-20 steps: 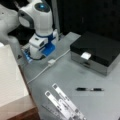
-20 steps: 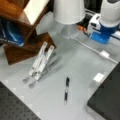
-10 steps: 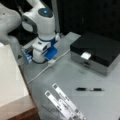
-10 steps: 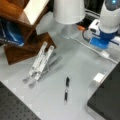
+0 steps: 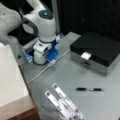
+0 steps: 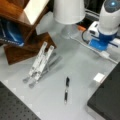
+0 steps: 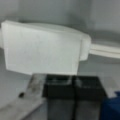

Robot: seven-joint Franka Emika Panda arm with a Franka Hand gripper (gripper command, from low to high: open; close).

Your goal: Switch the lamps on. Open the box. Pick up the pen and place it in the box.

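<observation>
The box [image 5: 96,51] stands shut at a front view's right, black lid down; only its dark corner [image 6: 107,100] shows in a front view. The black pen [image 5: 89,89] lies on the grey table in front of it, also visible in a front view [image 6: 66,88]. My gripper [image 5: 49,59] is down at the table's back by a white cable switch block [image 7: 42,47] and a blue part [image 6: 100,43]. In the wrist view my gripper [image 7: 73,81] has its black fingers pressed together just below the white block. A white lampshade [image 6: 68,11] stands close by.
A folding metal stand with flat white strips [image 5: 63,102] lies near the pen and shows in both front views [image 6: 40,62]. A white cable [image 5: 45,71] runs across the table. A wooden shelf [image 6: 22,30] and a pale block [image 5: 10,75] line one side.
The arm has sunk a little and brought the gripper lower onto the white block and cable. Box, pen and stand have not moved.
</observation>
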